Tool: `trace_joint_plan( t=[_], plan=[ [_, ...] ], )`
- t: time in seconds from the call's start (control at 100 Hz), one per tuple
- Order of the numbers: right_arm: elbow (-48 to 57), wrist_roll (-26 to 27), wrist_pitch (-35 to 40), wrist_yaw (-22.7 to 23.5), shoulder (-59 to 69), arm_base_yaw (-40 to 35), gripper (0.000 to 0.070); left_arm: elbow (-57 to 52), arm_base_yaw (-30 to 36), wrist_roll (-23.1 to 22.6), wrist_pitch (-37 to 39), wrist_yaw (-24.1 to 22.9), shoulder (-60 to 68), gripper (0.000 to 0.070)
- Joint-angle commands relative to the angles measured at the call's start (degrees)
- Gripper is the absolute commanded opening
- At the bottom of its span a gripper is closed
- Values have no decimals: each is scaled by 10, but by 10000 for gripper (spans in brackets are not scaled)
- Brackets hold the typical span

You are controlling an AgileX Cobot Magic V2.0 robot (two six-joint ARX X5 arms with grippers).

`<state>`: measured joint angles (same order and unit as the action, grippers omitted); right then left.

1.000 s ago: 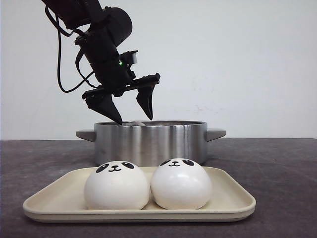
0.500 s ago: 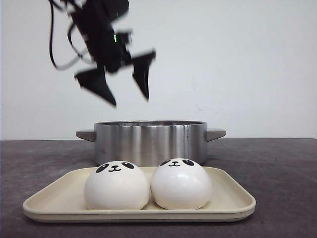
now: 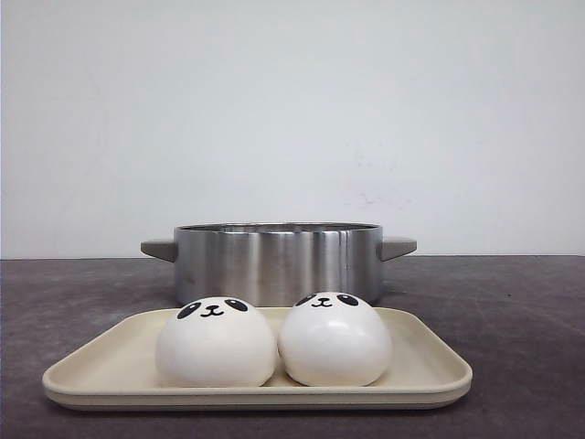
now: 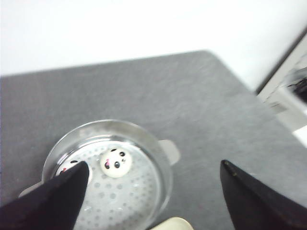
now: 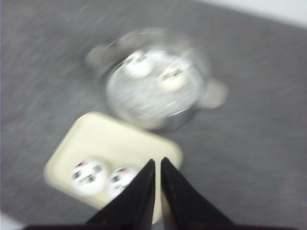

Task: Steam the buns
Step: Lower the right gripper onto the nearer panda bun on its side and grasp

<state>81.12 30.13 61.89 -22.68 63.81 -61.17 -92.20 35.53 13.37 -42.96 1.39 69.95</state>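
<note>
Front view: the left arm, which hung over the pot [image 3: 277, 262] at upper left a second ago, is gone from frame.

Buns: two on the cream tray [image 3: 101, 370] at lower centre, left bun [image 3: 216, 343] and right bun [image 3: 335, 339] touching, domes upright, faces turned toward the camera (round, no long axis). Two more inside the pot, one [image 4: 116, 162] in full view, one [image 4: 67, 166] partly hidden.

Left end effector [image 4: 153, 184]: fingers wide apart, empty. Right end effector [image 5: 158, 165]: fingers nearly together, empty, above the dark worktop [image 3: 512, 311].

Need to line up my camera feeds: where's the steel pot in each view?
Front view: pot centre, behind the tray.
Left wrist view: pot lower left, partly behind one finger of the left tool.
Right wrist view: pot upper centre, blurred, above the tray.
Shared landmark: the pot's side handle.
</note>
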Motion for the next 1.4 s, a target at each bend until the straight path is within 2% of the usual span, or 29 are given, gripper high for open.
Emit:
trace_joint_plan(
  t=[0.0, 0.15, 0.19, 0.23, 0.31, 0.36, 0.54, 0.89, 1.2, 1.32, 1.39],
  plan=[
    [-47, 29, -53, 20, 6, 2, 12, -14, 12, -7, -14, -1, -30, 509],
    [-141, 75, -121, 63, 26, 21, 13, -14, 24, -7, -50, -1, -104, 509],
    [-156, 82, -127, 75, 37, 27, 42, -14, 24, -7, -58, -2, -122, 510],
    [-166, 86, -127, 83, 49, 33, 136, -14, 24, -7, -66, -2, -137, 509],
    [-173, 87, -125, 104, 81, 42, 403, -14, 24, -9, -82, -2, -163, 510],
    [-173, 87, -127, 122, 102, 45, 490, -13, 24, -12, -92, -4, -177, 510],
    [-173, 94, -163, 153, 174, 45, 492, -13, 24, -14, -118, -17, -215, 510],
    [-173, 95, -200, 153, 294, 62, 490, -13, 24, -14, -161, -16, -238, 510],
    [-173, 96, -220, 156, 330, 74, 488, -13, 24, -14, -174, -16, -238, 510],
    [-173, 98, -230, 169, 337, 80, 476, -13, 24, -20, -174, -16, -238, 510],
    [-173, 101, -229, 182, 342, 83, 432, -13, 24, -20, -174, -16, -238, 510]
  ],
)
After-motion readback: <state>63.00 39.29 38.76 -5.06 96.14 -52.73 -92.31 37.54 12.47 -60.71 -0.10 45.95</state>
